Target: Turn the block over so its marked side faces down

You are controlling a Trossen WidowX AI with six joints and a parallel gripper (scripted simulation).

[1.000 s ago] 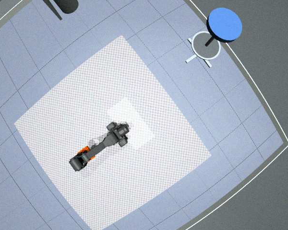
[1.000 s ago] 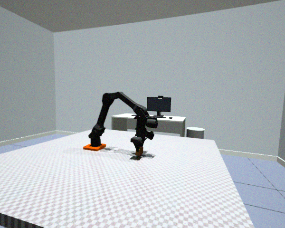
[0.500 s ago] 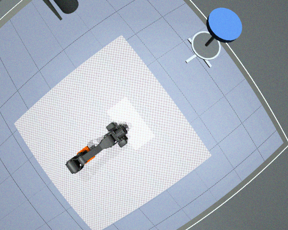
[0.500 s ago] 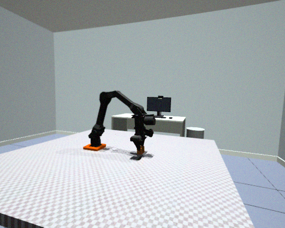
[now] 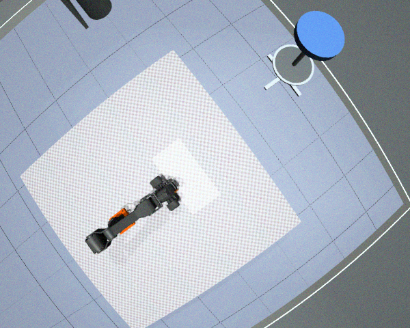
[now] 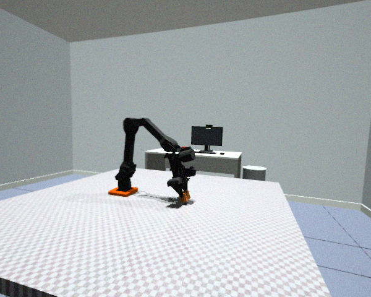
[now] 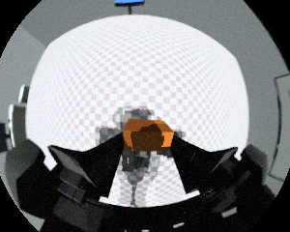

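Observation:
An orange block (image 6: 183, 198) (image 7: 147, 127) is between my fingers; a sliver of the block also shows in the top view (image 5: 176, 190). My gripper (image 6: 185, 197) (image 7: 147, 135) is shut on the block, one finger on each side. It leans a little from upright, low over the checkered table (image 5: 134, 141) (image 6: 131, 249) (image 7: 140, 63). A dark brown patch covers much of the block's near face in the wrist view; I cannot tell whether it is shadow or the mark. I cannot tell if the block's lower edge touches the table.
The arm's orange base (image 5: 117, 214) (image 6: 123, 192) stands on the table behind the gripper. Beyond the table are a blue round stool (image 5: 320, 34), a desk (image 6: 195, 164) with a monitor (image 6: 206, 136), and a grey bin (image 6: 254, 174).

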